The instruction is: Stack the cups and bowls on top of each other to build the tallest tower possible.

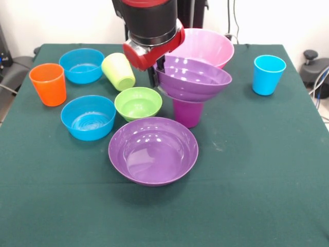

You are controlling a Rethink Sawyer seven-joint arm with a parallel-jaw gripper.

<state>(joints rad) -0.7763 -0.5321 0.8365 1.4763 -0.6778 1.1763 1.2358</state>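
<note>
At the middle of the dark green tablecloth (267,170), a tower just begun: one wide shallow glossy purple plastic bowl (198,78) seated, slightly tilted, on the purple tapered plastic cup (187,113), with the red and black gripper (154,76) at the bowl's rim, fingers apparently pinching that rim, though hard to tell for sure. Still loose around it: second wide purple bowl (153,150), small green bowl (138,103), two small blue bowls (88,117) (81,65), big pink bowl (208,45), tipped lime cup (119,71), upright orange cup (48,84) and light blue cup (268,74). Most of the stacking left to do.
</note>
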